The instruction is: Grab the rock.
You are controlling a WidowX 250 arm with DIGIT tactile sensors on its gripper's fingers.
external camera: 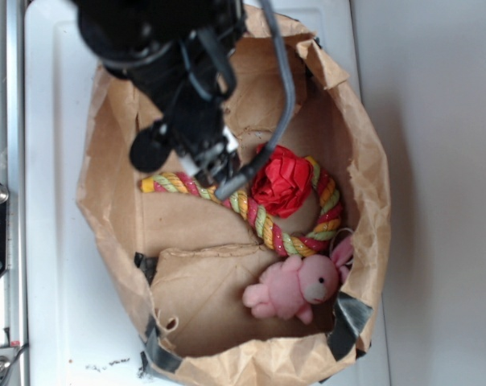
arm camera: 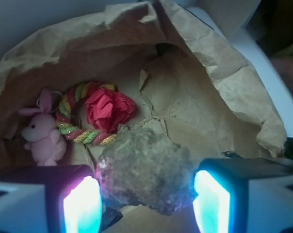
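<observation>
Wrist view: the rock is seen between the two lit fingers of the gripper, pinched on both flanks, at 6 o'clock in frame. It is a rough, roundish lump; no clear long axis can be told. The surface is a torn brown paper bag, set on a white table. A red paper ball, rope ring and pink bunny are noted toward 10 o'clock.
</observation>
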